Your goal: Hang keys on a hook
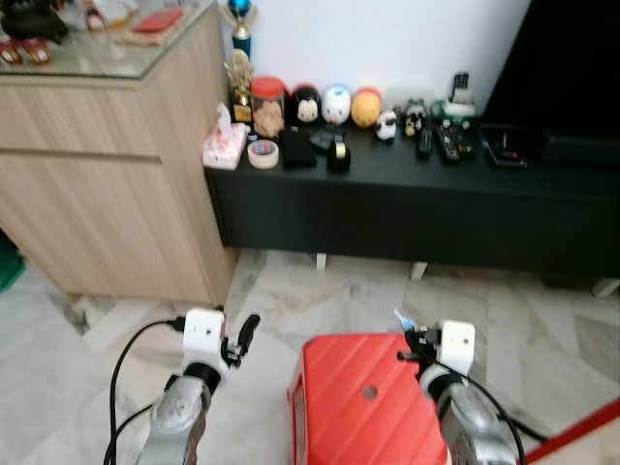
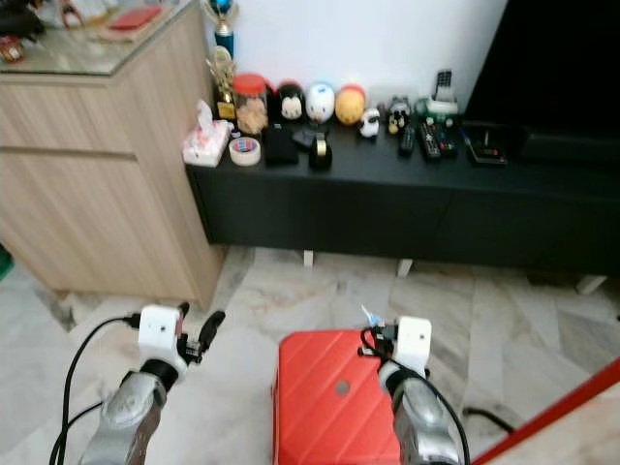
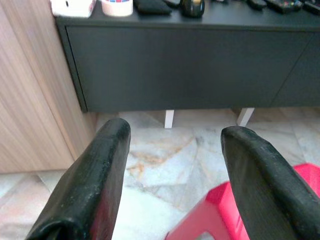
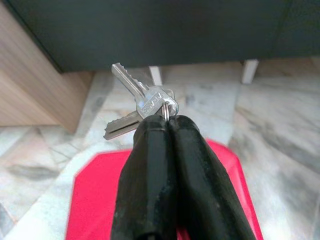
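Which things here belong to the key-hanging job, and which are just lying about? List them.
For the job:
- keys, pinched in the right claw
- left claw, open, holding nothing
- no hook can be made out

Lying about:
- red stool
- tape roll
- tissue pack
- remotes
- round toy figures

The keys (image 4: pixel 142 102) are bright silvery metal on a thin metal ring, pinched between the matt black, faintly grainy rubbery fingers of the right gripper (image 4: pixel 167 131); the left gripper (image 3: pixel 172 145), fingers apart, has the same dull black finish. Under them the floor (image 1: pixel 368 291) is polished pale marble with grey and tan veining, and the red stool (image 1: pixel 363 407) is smooth ribbed plastic with a slight sheen. Toward eleven o'clock stands a cabinet (image 1: pixel 116 194) of light matt wood-grain with a glossy glass top, and at twelve o'clock a low console (image 1: pixel 407 208) in matt black.
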Robot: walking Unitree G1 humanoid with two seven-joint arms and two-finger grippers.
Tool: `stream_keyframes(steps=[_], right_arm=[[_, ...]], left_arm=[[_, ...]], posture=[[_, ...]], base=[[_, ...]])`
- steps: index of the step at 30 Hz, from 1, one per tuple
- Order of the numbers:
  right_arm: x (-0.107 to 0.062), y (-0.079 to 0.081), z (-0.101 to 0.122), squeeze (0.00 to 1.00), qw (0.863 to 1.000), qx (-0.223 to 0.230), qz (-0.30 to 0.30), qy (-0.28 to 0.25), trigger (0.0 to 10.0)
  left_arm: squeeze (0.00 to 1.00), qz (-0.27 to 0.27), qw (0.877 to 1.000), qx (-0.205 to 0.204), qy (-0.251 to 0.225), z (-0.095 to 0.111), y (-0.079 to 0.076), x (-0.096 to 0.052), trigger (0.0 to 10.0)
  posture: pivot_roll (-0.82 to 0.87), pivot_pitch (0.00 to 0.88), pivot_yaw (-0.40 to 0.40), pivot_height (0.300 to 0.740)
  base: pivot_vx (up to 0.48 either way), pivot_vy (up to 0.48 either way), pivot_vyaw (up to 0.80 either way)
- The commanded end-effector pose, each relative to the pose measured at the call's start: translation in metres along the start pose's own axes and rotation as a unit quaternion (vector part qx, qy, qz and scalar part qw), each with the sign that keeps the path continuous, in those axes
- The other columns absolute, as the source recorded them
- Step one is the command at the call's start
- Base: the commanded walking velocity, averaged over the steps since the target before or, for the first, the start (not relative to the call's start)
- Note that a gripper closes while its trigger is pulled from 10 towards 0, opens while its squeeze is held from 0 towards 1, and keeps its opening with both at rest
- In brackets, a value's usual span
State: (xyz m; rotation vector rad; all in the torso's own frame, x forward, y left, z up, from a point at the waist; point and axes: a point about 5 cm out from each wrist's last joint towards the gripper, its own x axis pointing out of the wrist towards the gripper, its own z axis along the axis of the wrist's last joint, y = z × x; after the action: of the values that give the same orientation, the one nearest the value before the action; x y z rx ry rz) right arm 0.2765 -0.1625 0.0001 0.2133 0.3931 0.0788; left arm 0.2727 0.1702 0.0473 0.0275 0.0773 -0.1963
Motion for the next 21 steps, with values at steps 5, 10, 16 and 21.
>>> stream_keyframes(steps=[5,10,16,21], right_arm=[[0.0002,-0.0008,-0.0032,0.00,1.000,-0.004,0.004,0.015,10.0],[0.0006,0.0009,-0.0047,0.00,1.000,-0.005,0.008,0.019,10.0],[0.0005,0.0030,-0.0064,0.00,1.000,-0.005,0.012,0.020,10.0],[0.0007,0.0027,-0.0065,0.00,1.000,-0.005,0.010,0.021,10.0]], left_arm=[[0.00,-0.009,1.000,-0.005,0.003,-0.0031,-0.0028,-0.0001,10.0],[0.00,-0.009,1.000,-0.008,-0.003,-0.0018,-0.0029,-0.0004,10.0],[0.00,-0.010,1.000,-0.008,-0.004,-0.0020,-0.0030,-0.0008,10.0],[0.00,-0.015,1.000,-0.009,-0.007,-0.0015,-0.0036,-0.0009,10.0]], posture=[[0.05,0.000,-0.085,0.737],[0.05,0.000,-0.087,0.737],[0.05,0.000,-0.087,0.737],[0.06,0.000,-0.086,0.737]], base=[[0.000,0.000,0.00],[0.000,0.000,0.00],[0.000,0.000,0.00],[0.000,0.000,0.00]])
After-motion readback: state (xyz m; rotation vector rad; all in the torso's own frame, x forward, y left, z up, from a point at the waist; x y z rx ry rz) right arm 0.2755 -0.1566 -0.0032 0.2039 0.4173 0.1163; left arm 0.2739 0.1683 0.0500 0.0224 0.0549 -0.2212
